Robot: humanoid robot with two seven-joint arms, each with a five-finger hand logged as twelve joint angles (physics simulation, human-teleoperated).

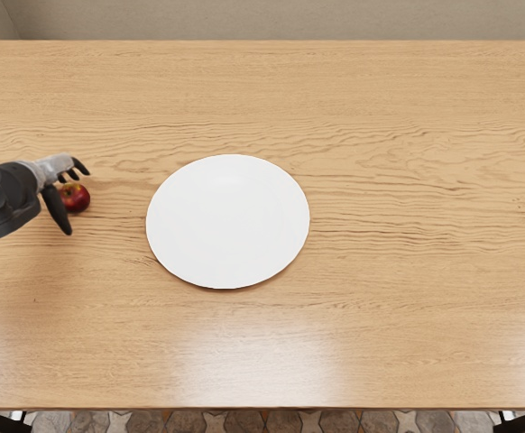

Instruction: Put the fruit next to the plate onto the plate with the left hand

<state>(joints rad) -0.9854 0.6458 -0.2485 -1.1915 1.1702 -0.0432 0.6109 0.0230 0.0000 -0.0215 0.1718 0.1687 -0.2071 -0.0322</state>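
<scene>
A small red apple (76, 198), round with no clear long axis, sits on the counter (407, 126) left of the white plate (227, 221), apart from it. The left hand (53, 180) reaches around it, its fingers (60, 213) spread apart on either side of the fruit. The counter is pale grained wood with a plain wall behind.

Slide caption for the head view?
Left five-finger hand open beside small red apple on wooden table, left of round white plate.
</scene>
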